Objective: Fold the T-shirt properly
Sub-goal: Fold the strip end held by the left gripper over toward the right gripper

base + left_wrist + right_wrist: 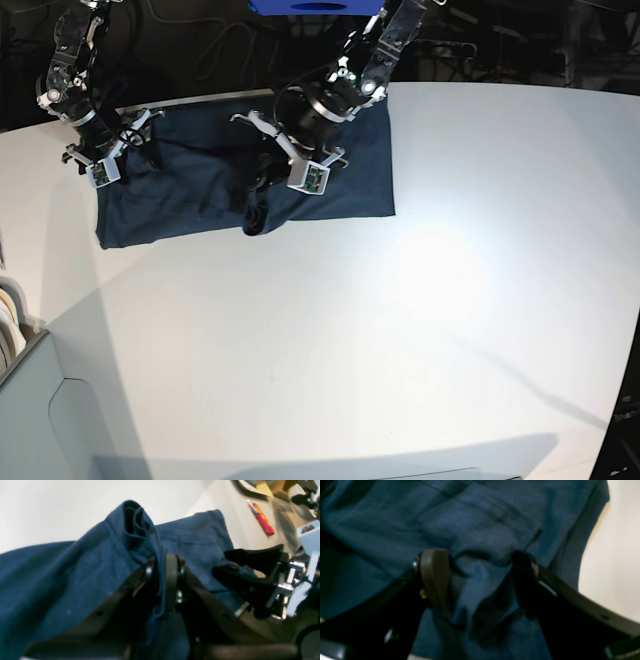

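Pinching a raised ridge of dark navy cloth, the left hand [163, 557] has its fingers nearly together, clamped on the T-shirt [345, 190] around the middle of the spread. The right hand [108, 168] is over the other end of the garment, its fingers well apart with a loose, rumpled pucker of fabric between them; I see no grip closed on it there.

The shirt lies along the far side of the white bench [400, 330], stretched out sideways beneath both arms. From where I stand, the job looks to be in its early part. At most, some cloth has been gathered or turned over: a rolled, bunched edge stands up by the left hand, and there are overlapping layers under the right one. I can't tell whether those layers are a deliberate fold or just slack. Nothing here amounts to a finished fold, let alone a neat packet; the outline is long and uneven, with a lobe of fabric poking out toward the near side of the bench.

Plenty seems left to do. The right hand probably has to take hold of its end, the pinched part needs to be carried across and laid flat, and the creases want smoothing. After that, the long strip would still have to be folded down to a compact shape and its edges squared.
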`<act>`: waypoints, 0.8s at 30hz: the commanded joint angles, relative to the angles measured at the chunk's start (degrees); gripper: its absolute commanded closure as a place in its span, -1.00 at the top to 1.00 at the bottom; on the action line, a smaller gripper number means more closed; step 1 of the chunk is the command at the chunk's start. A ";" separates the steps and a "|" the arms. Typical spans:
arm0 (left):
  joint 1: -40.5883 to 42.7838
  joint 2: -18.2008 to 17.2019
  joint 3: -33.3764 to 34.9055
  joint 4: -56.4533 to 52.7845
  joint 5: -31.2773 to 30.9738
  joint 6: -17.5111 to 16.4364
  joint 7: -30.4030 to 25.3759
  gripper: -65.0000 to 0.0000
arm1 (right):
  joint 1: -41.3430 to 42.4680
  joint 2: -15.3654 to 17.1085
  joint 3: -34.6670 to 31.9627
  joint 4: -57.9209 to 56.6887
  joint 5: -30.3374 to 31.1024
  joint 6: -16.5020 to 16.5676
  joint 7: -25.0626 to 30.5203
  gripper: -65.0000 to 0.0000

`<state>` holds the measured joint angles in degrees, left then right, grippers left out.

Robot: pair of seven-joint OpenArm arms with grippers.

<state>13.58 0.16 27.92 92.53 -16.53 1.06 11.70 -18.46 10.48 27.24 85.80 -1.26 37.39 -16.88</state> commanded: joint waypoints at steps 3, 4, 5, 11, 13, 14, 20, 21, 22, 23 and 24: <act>-0.53 0.41 0.08 -0.53 -0.30 -0.49 -1.37 -1.00 | -0.22 0.90 0.23 0.49 -0.28 0.64 -0.48 0.17; -0.97 0.41 0.17 -0.80 -0.30 -0.49 -1.37 -1.00 | -0.22 0.90 0.23 0.49 -0.28 0.64 -0.48 0.17; -1.32 0.41 0.17 -1.15 -0.30 -0.49 -1.11 -1.00 | -0.22 0.90 0.23 0.49 -0.28 0.64 -0.48 0.17; -2.46 0.58 0.78 -3.08 -0.39 -0.58 -1.11 -0.50 | -0.22 0.90 0.23 0.49 -0.28 0.64 -0.48 0.17; -2.55 0.32 2.54 -2.82 -0.39 -0.66 -1.11 -0.13 | -0.05 0.90 0.23 0.49 -0.28 0.64 -0.48 0.17; -2.73 -0.30 3.24 -2.47 -0.39 -0.75 -1.29 0.07 | 0.30 0.90 0.23 0.49 -0.28 0.64 -0.48 0.17; -2.38 -4.25 6.32 6.15 -0.92 -0.66 -1.46 0.50 | 0.57 1.87 0.23 0.57 -0.28 0.64 -0.74 0.17; -2.29 -4.78 6.14 7.73 -0.92 -0.66 -1.46 0.50 | 0.57 1.96 0.23 0.57 -0.28 0.64 -0.74 0.17; -1.94 -5.66 6.14 9.40 -0.92 -0.66 -1.46 0.50 | 0.57 2.05 0.23 0.57 -0.28 0.64 -0.74 0.17; -1.41 -6.80 5.97 10.55 -0.92 -0.58 -1.46 0.50 | 0.57 2.05 0.23 0.57 -0.28 0.64 -0.74 0.17; -0.97 -8.30 5.62 11.86 -0.92 -0.58 -1.55 0.50 | 0.57 2.05 0.23 0.57 -0.28 0.64 -0.74 0.17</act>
<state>12.29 -7.99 33.50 103.44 -17.19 0.95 10.92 -18.00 11.66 27.20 85.78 -1.43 37.41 -17.80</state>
